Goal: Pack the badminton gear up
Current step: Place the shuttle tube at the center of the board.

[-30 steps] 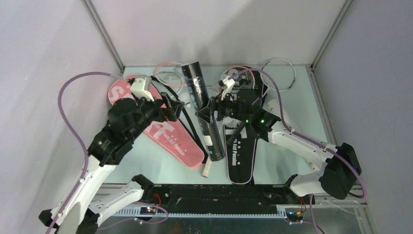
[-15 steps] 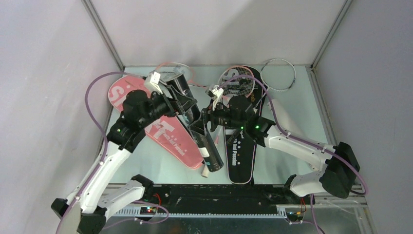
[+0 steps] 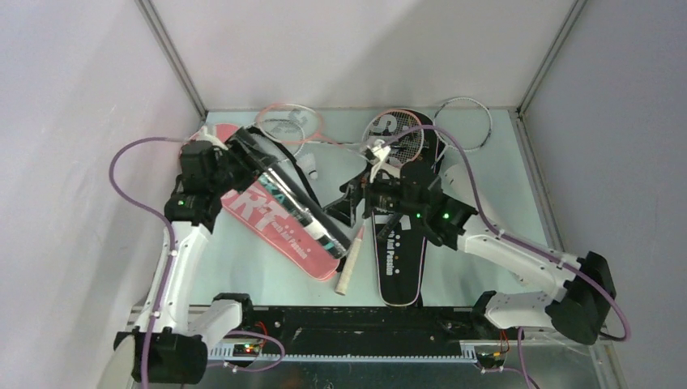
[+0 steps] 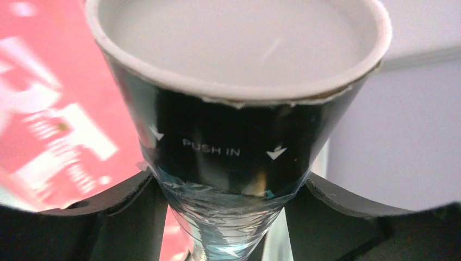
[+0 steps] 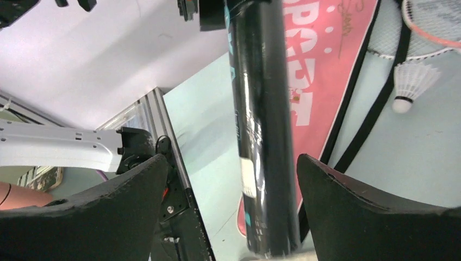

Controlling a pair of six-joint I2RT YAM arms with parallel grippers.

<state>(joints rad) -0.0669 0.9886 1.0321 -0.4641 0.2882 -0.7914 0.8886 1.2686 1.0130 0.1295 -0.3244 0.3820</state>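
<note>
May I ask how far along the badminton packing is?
Nothing looks packed yet. In hand: the left gripper grips the black shuttle tube; the right gripper is open near it. Remaining: the loose shuttlecock, pink racket and white racket lie outside the pink cover and black cover.

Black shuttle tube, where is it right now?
The black tube slants left of centre in the top view, over the pink cover, far end in the left gripper, near end by a racket handle.
</note>
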